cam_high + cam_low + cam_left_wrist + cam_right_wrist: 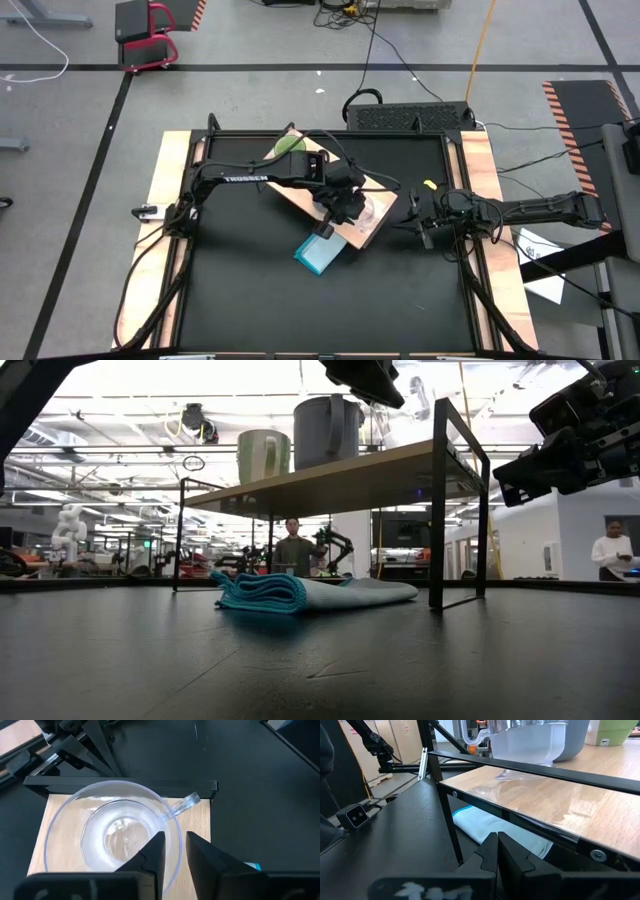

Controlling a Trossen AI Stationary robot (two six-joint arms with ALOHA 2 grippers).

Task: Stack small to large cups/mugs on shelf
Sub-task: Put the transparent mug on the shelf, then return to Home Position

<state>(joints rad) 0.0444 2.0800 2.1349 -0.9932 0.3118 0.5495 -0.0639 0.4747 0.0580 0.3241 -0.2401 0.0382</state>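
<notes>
Clear glass cup (115,832) sits on the shelf (197,840) near its lower-right end in the high view; nothing inside it. Left gripper (172,852) is above the cup, fingers slightly parted astride the rim, not pressing it. Grey-blue mug (326,430) and lime-green mug (263,455) stand further along the board; contents not visible. Folded light-blue cloth (300,593) lies beneath. Right gripper (497,850), centre right, pressed together, empty.

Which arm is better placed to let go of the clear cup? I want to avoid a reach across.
Left. Its pincer straddles the clear glass cup's rim on the shelf. The right pincer is shut, beside the shelf below board level.
</notes>
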